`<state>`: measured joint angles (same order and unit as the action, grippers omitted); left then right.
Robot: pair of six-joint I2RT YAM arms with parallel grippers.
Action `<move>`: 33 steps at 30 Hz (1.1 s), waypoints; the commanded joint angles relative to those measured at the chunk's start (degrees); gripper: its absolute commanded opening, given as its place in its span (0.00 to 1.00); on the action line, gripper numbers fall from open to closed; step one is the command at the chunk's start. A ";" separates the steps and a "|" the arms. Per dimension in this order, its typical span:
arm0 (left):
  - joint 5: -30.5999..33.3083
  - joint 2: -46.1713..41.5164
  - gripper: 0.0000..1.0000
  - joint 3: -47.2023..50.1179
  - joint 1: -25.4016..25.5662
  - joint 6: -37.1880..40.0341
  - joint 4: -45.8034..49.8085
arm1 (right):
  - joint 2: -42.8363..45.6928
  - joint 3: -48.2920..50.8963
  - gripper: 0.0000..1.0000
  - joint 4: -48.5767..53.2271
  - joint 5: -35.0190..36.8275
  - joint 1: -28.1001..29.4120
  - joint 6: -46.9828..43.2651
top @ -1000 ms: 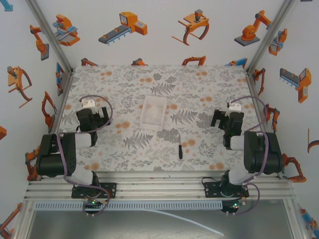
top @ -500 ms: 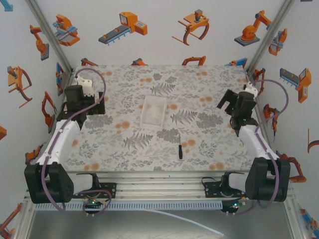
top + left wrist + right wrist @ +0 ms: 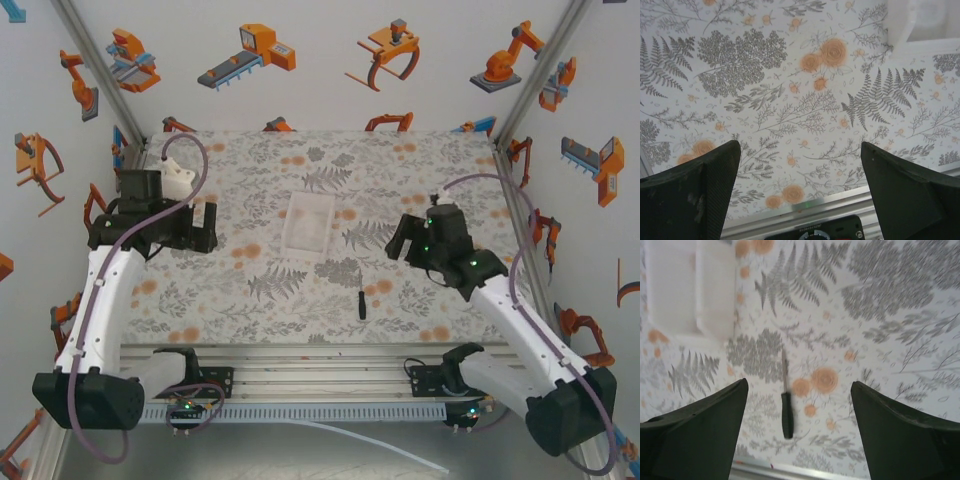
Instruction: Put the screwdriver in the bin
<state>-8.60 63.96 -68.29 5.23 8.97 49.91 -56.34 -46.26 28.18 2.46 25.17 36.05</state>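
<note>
- Right gripper (image 3: pixel 404 240) hung over the table (image 3: pixel 250 170), tilted toward the near edge. Its jaws were spread wide with nothing between them.
- In the right wrist view the screwdriver (image 3: pixel 786 407) lay framed between the two fingers (image 3: pixel 700 430). That looked like a deliberate line-up for a grab.
- The screwdriver (image 3: pixel 361 302) lay flat on the table near the front edge, well apart from the right gripper and untouched. Its handle pointed at the arm bases and its shaft pointed away.
- The bin (image 3: pixel 290 226) sat mid-table beyond the screwdriver's tip, apart from it and with nothing in it. In the right wrist view the bin (image 3: pixel 715 315) was at the upper left, so pick and drop were both in sight of one arm.
- Left gripper (image 3: pixel 205 228) was parked off to its own side, with its jaws (image 3: pixel 800 146) also spread and nothing held. It seemed to be keeping out of the way.
- From its wrist, a corner of the bin (image 3: pixel 900 30) peeked in at the top right.
- My call: the task had barely begun, and the next step was a descent onto the handle.
</note>
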 commanded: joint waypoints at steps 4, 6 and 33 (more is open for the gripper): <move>-0.43 -2.97 0.97 3.89 0.28 0.65 3.36 | -5.69 0.64 0.70 8.55 12.86 17.42 9.62; -0.54 -2.54 0.97 3.63 0.30 0.20 4.06 | -9.46 0.09 0.70 7.32 13.79 22.09 10.71; -3.14 -3.69 0.97 2.99 0.39 -3.52 4.58 | -30.60 0.91 0.48 0.28 14.37 28.95 19.82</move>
<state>-10.41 60.97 -65.04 5.28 6.42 53.60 -85.56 -45.76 28.53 14.92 53.82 54.08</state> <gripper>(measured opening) 0.974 0.485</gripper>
